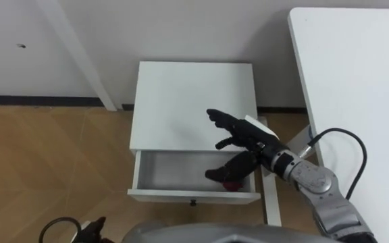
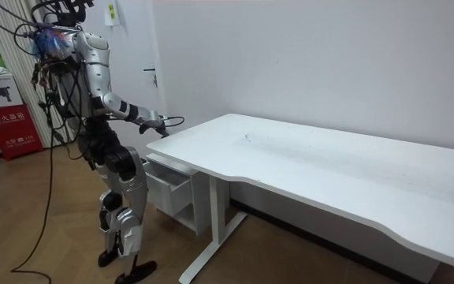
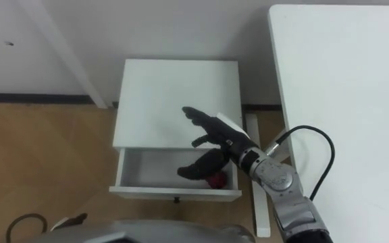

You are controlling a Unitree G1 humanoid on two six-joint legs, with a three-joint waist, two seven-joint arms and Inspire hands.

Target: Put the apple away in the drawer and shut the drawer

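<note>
The right hand (image 1: 243,133) hovers above the open drawer (image 1: 174,170) of the white cabinet (image 1: 188,101), its fingers spread and extended, grasping nothing. The apple (image 1: 232,182) lies inside the drawer, in its front right corner, directly beneath the hand.

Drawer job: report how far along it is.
Done: the apple lies at the right end of the open drawer. In hand: apparently nothing; the right hand hovers open just above the apple. Left to do: draw the hand clear and push the drawer shut.
</note>
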